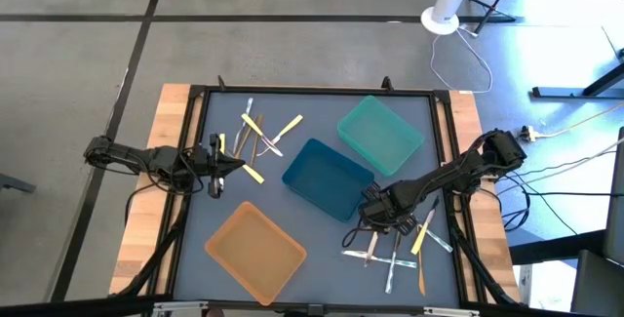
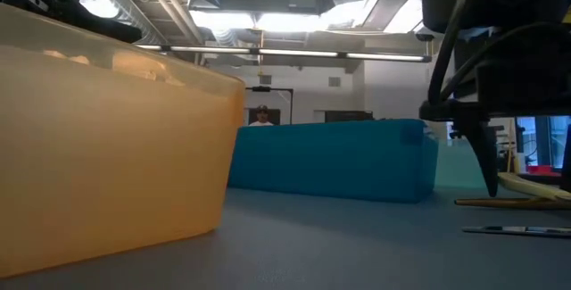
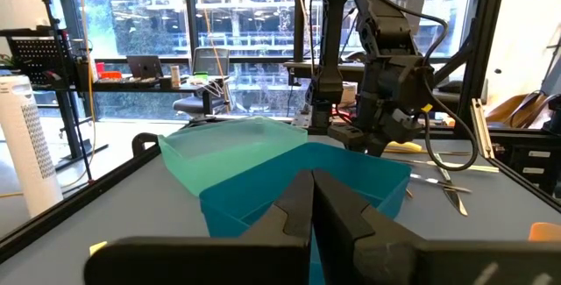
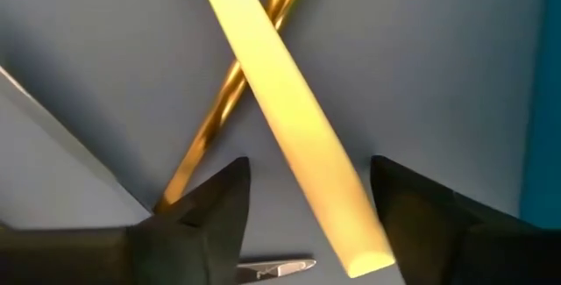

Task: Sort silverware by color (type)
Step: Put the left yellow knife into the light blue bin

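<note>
Silverware lies in two loose groups on the grey mat: one at the far left (image 1: 261,137) and one at the near right (image 1: 395,254), in yellow, orange and clear white. My right gripper (image 1: 378,217) points down over the near-right group, just above the mat (image 2: 489,161). It is open (image 4: 302,224), with a finger on each side of the end of a flat yellow piece (image 4: 289,118). That piece lies crossed over a thin orange-gold piece (image 4: 223,101). My left gripper (image 1: 234,166) waits shut and level at the left (image 3: 311,206).
Three trays stand on the mat: teal (image 1: 380,134) at the far right, blue (image 1: 327,178) in the middle beside my right gripper, and orange (image 1: 255,251) at the near left. A raised black frame (image 1: 312,91) runs around the mat.
</note>
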`<state>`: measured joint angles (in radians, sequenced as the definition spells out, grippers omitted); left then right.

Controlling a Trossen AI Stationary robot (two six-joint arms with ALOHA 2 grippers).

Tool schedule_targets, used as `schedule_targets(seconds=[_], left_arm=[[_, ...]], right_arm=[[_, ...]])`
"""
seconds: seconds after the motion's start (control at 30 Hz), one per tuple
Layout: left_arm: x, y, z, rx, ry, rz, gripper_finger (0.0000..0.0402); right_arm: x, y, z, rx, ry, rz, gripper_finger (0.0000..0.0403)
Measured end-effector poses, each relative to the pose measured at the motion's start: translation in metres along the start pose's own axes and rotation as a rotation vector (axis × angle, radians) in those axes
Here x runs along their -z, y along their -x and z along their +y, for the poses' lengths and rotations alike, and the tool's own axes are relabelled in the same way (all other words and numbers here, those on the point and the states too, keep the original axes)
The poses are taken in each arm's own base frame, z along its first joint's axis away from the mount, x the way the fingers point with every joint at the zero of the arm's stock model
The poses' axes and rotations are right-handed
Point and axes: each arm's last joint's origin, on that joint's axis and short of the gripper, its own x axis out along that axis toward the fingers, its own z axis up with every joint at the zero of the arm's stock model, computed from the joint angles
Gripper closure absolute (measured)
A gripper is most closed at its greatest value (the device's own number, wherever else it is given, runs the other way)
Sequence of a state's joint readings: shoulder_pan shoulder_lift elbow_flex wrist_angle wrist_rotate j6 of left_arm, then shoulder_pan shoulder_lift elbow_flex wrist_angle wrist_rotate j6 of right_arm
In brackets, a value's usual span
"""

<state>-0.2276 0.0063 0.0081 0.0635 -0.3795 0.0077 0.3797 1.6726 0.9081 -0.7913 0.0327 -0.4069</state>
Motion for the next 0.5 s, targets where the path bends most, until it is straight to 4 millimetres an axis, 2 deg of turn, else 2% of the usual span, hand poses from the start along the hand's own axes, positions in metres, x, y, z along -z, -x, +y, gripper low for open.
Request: schedule_targets(seconds=[0.2,0.5], left_arm=[[0.0000,0.0000,0.0000,0.000,0.000,0.000,0.0401],[0.0000,0.0000,0.0000,-0.001,0.000,0.000,0.0401]], right_arm=[[0.0001,-0.0002,0.0002,-0.002,0.000,0.001,0.0239],[-0.0002,-0.0002,0.0004,-0.009,0.000,-0.004,0.0291]])
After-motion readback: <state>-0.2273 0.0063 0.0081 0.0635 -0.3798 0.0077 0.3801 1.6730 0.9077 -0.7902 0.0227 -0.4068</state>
